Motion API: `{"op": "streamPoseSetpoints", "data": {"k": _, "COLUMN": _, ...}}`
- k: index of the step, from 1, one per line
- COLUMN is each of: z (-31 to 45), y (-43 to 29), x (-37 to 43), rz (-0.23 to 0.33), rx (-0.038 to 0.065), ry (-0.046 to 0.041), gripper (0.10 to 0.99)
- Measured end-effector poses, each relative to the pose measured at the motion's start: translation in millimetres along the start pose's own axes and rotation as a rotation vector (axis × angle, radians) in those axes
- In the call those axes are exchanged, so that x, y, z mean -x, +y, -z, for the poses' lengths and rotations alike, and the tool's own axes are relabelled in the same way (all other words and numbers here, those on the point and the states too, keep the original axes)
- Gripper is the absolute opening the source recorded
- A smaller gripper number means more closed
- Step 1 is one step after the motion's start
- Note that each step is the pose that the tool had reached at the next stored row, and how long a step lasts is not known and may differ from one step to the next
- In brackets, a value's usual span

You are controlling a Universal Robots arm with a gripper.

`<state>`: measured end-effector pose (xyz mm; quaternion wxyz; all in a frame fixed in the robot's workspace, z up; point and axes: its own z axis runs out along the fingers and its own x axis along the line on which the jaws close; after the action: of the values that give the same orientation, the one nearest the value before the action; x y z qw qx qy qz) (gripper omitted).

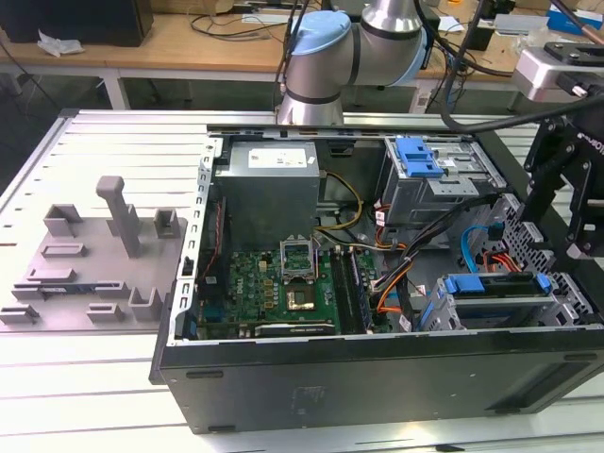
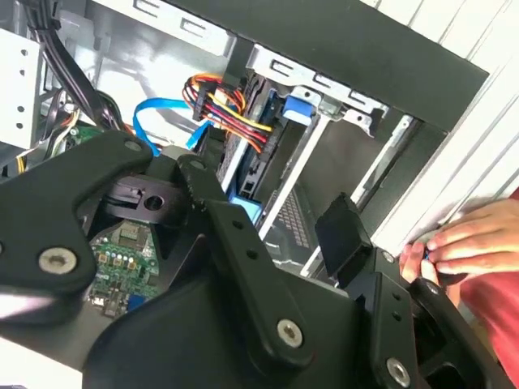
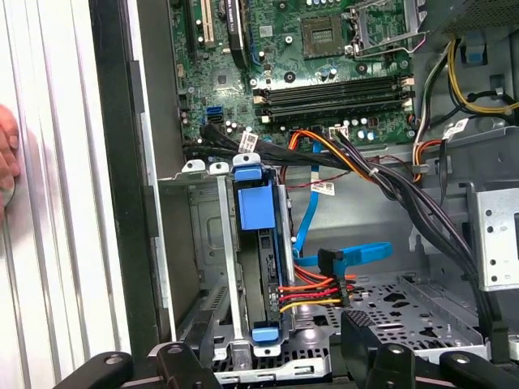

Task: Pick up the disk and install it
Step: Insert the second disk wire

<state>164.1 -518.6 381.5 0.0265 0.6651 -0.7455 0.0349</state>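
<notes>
The arm (image 1: 354, 52) is built of silver-grey metal tubes, and its joint nearest the computer case (image 1: 377, 377) wears a rounded pale blue cap (image 1: 316, 33). Black cables (image 1: 462, 66) loop from beside that joint toward the wrist. Above the case's drive end sits a grey camera box (image 1: 557, 71) on a black frame (image 1: 566, 189). The claw (image 2: 243, 284) is made of thick matte-black links joined by round silver screws (image 2: 53, 259). Beyond the case's rim, a person's hand (image 2: 470, 239) shows beside a red sleeve (image 2: 499, 304).
</notes>
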Motion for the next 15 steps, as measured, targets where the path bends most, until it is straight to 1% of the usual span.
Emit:
{"op": "streamPoseSetpoints", "data": {"k": 2, "z": 0.7, "y": 1.0, "x": 8.7, "rz": 0.0, "rx": 0.001, "ry": 0.0188, "gripper": 0.725}}
{"op": "streamPoseSetpoints", "data": {"k": 3, "z": 1.7, "y": 2.2, "x": 19.3, "rz": 0.001, "rx": 0.003, "ry": 0.0594, "gripper": 0.725}}
{"op": "streamPoseSetpoints", "data": {"k": 4, "z": 2.0, "y": 2.7, "x": 23.2, "rz": 0.002, "rx": 0.004, "ry": 0.0882, "gripper": 0.725}}
{"op": "streamPoseSetpoints", "data": {"k": 5, "z": 2.2, "y": 3.1, "x": 25.0, "rz": 0.002, "rx": 0.004, "ry": 0.1041, "gripper": 0.725}}
{"op": "streamPoseSetpoints", "data": {"k": 6, "z": 2.4, "y": 3.8, "x": 27.6, "rz": 0.002, "rx": 0.003, "ry": 0.1251, "gripper": 0.725}}
{"op": "streamPoseSetpoints", "data": {"k": 7, "z": 2.8, "y": 4.6, "x": 30.9, "rz": 0.002, "rx": 0.002, "ry": 0.1499, "gripper": 0.725}}
{"op": "streamPoseSetpoints", "data": {"k": 8, "z": 2.9, "y": 5.2, "x": 33.1, "rz": 0.002, "rx": 0.0, "ry": 0.1634, "gripper": 0.725}}
{"op": "streamPoseSetpoints", "data": {"k": 9, "z": 3.4, "y": 6.6, "x": 37.7, "rz": 0.002, "rx": -0.002, "ry": 0.1887, "gripper": 0.725}}
{"op": "streamPoseSetpoints", "data": {"k": 10, "z": 4.0, "y": 8.8, "x": 44.2, "rz": 0.002, "rx": -0.006, "ry": 0.2196, "gripper": 0.706}}
{"op": "streamPoseSetpoints", "data": {"k": 11, "z": 4.4, "y": 10.4, "x": 49.8, "rz": 0.002, "rx": -0.008, "ry": 0.2413, "gripper": 0.576}}
{"op": "streamPoseSetpoints", "data": {"k": 12, "z": 4.8, "y": 11.2, "x": 53.5, "rz": 0.002, "rx": -0.009, "ry": 0.2548, "gripper": 0.576}}
{"op": "streamPoseSetpoints", "data": {"k": 13, "z": 4.9, "y": 11.8, "x": 56.7, "rz": 0.002, "rx": -0.011, "ry": 0.2658, "gripper": 0.576}}
{"op": "streamPoseSetpoints", "data": {"k": 14, "z": 5.2, "y": 12.5, "x": 60.0, "rz": 0.002, "rx": -0.012, "ry": 0.2773, "gripper": 0.51}}
{"op": "streamPoseSetpoints", "data": {"k": 15, "z": 5.5, "y": 13.3, "x": 63.6, "rz": 0.002, "rx": -0.013, "ry": 0.2885, "gripper": 0.51}}
